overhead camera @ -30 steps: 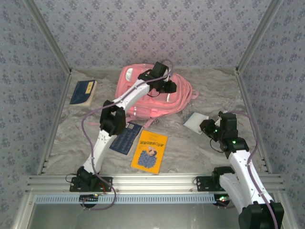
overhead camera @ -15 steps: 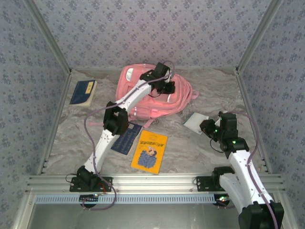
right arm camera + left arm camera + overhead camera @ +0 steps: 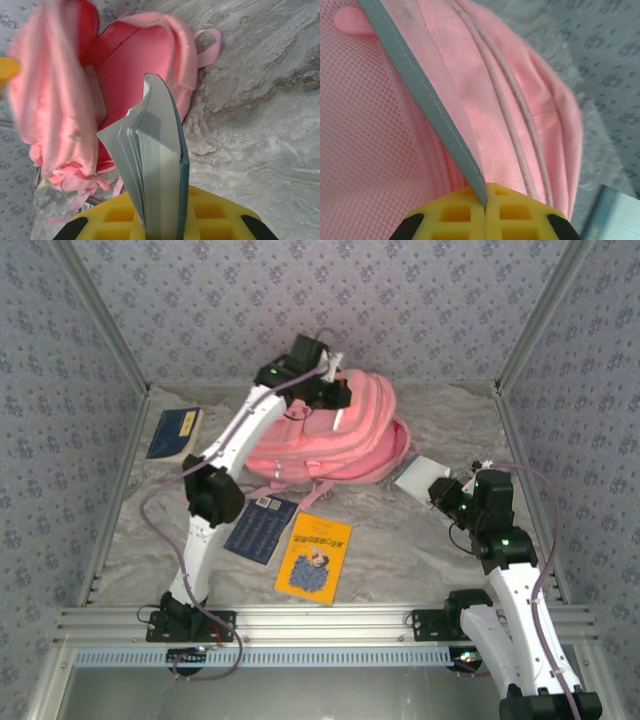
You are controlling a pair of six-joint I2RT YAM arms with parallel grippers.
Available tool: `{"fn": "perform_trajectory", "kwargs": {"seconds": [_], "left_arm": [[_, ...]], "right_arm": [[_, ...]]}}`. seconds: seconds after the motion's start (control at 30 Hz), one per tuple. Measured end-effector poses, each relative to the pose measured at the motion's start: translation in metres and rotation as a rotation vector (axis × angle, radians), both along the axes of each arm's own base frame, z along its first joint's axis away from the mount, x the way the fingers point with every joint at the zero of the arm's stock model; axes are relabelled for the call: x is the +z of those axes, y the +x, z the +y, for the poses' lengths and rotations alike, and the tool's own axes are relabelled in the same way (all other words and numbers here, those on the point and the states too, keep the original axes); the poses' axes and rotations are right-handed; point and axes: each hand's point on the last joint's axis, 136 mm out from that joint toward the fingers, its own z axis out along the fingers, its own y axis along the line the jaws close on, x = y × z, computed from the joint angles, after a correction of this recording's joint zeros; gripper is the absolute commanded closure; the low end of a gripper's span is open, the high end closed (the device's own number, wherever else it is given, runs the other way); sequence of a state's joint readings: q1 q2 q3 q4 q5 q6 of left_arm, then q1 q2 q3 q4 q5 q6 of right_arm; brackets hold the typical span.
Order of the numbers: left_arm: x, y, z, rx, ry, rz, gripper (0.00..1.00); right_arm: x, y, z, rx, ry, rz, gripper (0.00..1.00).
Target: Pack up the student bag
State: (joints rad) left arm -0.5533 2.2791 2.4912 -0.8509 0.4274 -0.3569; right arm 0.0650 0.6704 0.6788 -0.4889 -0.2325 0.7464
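Observation:
The student bag [image 3: 345,445], a big pink backpack, lies at the back of the table with its upper side pulled up. My left gripper [image 3: 335,392] is above it, shut on the bag's grey trim strip [image 3: 435,115], which runs out from between the yellow fingers [image 3: 520,210]. The right wrist view looks into the bag's open pink mouth [image 3: 132,60]. My right gripper [image 3: 447,492] is to the right of the bag, shut on a teal-covered book [image 3: 160,150] with white pages fanning out. That book [image 3: 418,473] points toward the bag's opening.
A blue book [image 3: 175,433] lies at the far left by the wall. A dark blue booklet [image 3: 262,530] and a yellow book [image 3: 315,557] lie in front of the bag. Patterned walls close in the table on three sides.
My left gripper has shut on the bag's trim and lifted it up and back, so the bag gapes open. The right arm has shifted slightly, with the book raised toward the bag.

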Motion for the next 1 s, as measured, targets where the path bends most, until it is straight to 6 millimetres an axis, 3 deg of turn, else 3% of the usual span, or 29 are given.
{"fn": "perform_trajectory", "kwargs": {"seconds": [0.1,0.2,0.63,0.73,1.0], "left_arm": [[0.042,-0.004,0.030,0.013,-0.042,-0.042,1.00],[0.060,-0.016,0.044,-0.017,-0.084,-0.024,1.00],[0.042,-0.071,0.026,-0.254,-0.172,0.142,1.00],[0.049,-0.077,0.030,-0.262,-0.187,0.143,1.00],[0.066,-0.084,0.040,-0.267,-0.221,0.121,1.00]], "right_arm": [[0.001,0.002,0.006,0.030,0.019,0.003,1.00],[0.002,0.009,0.016,0.076,0.055,-0.003,1.00],[0.026,0.049,0.084,0.319,0.183,-0.058,1.00],[0.019,0.062,0.099,0.353,0.209,-0.039,1.00],[-0.024,0.104,0.145,0.383,0.304,0.035,1.00]]}}
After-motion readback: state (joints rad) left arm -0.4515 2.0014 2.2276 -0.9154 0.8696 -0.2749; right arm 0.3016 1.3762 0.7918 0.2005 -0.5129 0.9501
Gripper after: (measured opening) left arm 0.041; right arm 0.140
